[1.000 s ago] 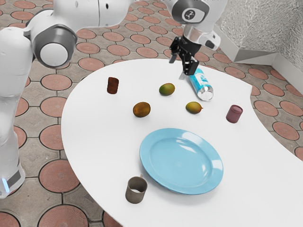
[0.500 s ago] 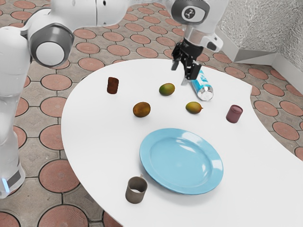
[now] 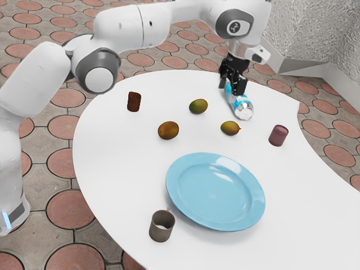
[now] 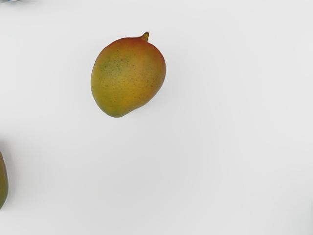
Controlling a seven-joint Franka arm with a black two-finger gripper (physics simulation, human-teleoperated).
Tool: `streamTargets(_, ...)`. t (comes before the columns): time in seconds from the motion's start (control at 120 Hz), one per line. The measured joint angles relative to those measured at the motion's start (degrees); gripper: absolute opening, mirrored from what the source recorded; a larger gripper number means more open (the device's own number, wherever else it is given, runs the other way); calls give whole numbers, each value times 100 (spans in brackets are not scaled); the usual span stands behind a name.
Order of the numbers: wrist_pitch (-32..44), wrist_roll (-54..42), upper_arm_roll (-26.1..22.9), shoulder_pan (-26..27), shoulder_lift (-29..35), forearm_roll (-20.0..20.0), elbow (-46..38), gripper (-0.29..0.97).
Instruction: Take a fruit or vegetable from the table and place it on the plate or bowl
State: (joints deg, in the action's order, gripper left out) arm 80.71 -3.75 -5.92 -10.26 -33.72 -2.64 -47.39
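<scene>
Three mangoes lie on the white table (image 3: 112,157): one (image 3: 198,106) toward the back, one (image 3: 168,130) to its left and nearer, one (image 3: 230,127) to the exterior view's right. A blue plate (image 3: 215,191) sits in front of them with nothing on it. My gripper (image 3: 236,85) hangs open above the back of the table, over the upper end of a lying bottle (image 3: 242,106), holding nothing. In the wrist view a mango (image 4: 128,76) lies below the hand, and a second mango's edge (image 4: 2,181) shows beside it.
A brown can (image 3: 134,101) stands at the back left. A maroon cup (image 3: 278,135) stands right of the mangoes, and a grey mug (image 3: 162,225) sits near the front edge, left of the plate. The table's rim curves in at the right.
My hand has shifted toward the exterior view's right and turned, now over the bottle. The arm's elbow has swung to the right too. Nothing on the table has moved.
</scene>
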Motion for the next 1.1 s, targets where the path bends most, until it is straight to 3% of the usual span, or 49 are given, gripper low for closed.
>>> streamTargets(0.075,26,-103,-426,-178,-210,-173,140,68)
streamTargets(0.158,60,-197,-583,-254,-407,-278,192,68)
streamTargets(0.408,174,-417,-718,-371,-801,-365,267,68)
streamTargets(0.725,395,-605,-863,-455,-1488,-389,1145,68)
streamTargets(1.1,666,-728,-936,-478,-1840,-395,1200,68)
